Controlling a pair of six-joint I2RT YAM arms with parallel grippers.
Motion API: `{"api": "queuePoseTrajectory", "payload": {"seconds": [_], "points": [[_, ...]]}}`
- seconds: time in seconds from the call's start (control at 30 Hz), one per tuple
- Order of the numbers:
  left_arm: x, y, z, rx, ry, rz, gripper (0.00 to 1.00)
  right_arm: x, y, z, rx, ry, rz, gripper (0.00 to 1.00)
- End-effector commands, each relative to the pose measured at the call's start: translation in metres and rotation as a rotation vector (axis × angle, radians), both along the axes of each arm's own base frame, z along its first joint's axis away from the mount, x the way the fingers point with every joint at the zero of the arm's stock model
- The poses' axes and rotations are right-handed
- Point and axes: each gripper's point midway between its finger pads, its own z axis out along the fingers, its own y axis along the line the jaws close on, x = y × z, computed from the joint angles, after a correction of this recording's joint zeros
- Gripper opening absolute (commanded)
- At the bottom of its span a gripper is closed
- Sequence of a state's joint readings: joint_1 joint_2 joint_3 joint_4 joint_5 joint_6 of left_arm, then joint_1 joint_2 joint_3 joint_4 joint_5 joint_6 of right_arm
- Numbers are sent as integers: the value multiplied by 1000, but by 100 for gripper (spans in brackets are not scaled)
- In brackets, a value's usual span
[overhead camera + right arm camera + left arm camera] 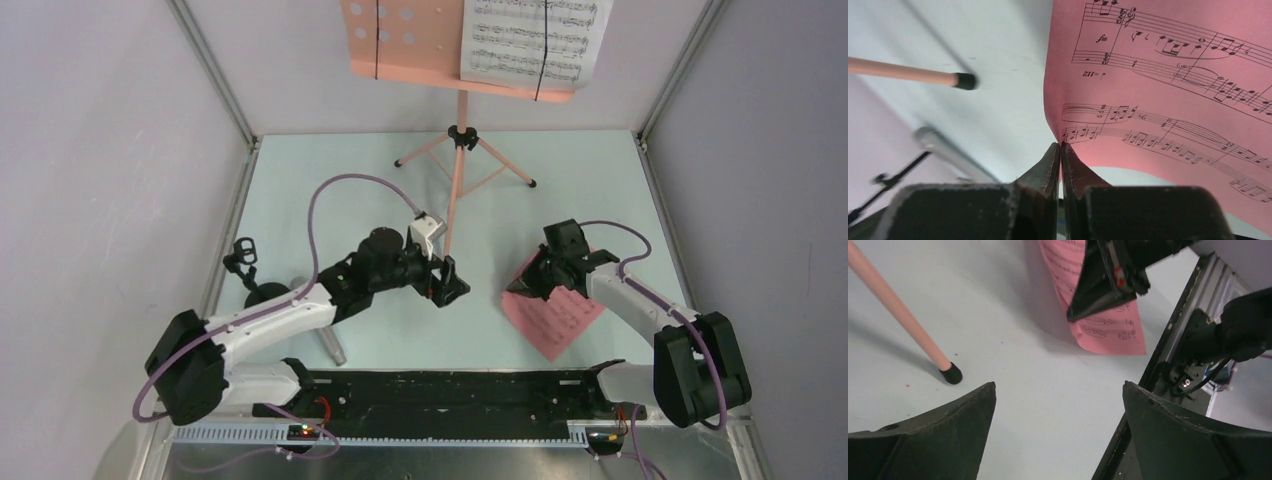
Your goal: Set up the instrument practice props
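- Pink sheet-music page (560, 318) — printed with black staves, lying on the right side of the worktop (580, 180), its left edge curled upward.
- Right hand (1061, 150) clenched on that raised edge.
- Left hand (1059, 385) released, jaws wide — near a foot of the salmon-pink music stand (460, 150).
- White sheet-music page (530, 40) rests on the stand's desk.

The salmon-pink music stand (420, 58) stood upright, holding a white page (530, 40); the pink page (558, 320) lay nearby, one edge lifted.
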State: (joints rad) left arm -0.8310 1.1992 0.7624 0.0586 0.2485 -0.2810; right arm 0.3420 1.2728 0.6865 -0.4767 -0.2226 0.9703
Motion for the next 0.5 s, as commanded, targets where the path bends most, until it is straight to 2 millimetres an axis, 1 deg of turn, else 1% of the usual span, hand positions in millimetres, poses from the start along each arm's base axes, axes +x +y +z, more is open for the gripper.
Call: {"api": "queuePoseTrajectory", "payload": {"seconds": [0.0,0.03,0.07,0.1,0.17,0.23,0.3,0.37,0.47], "points": [[2,-18,0,-80,-77,-4,99,33,41,54,307,-70,-113,5],[6,-19,4,-102,-107,11,99,36,43,58,330,-71,-124,3],[5,-19,-3,-95,-106,15,99,41,48,65,370,-72,-150,0],[9,-20,0,-114,-126,35,99,45,51,71,396,-87,-158,0],[9,-21,-7,-126,-121,52,99,53,55,81,444,-98,-188,0],[12,-24,-9,-146,-117,75,99,60,60,90,487,-103,-207,0],[19,-26,-13,-154,-115,111,100,64,63,97,520,-93,-221,0],[27,-30,-11,-168,-128,135,99,67,66,102,555,-80,-243,0],[32,-40,-21,-134,-147,102,97,69,67,107,584,-69,-267,0]]}}
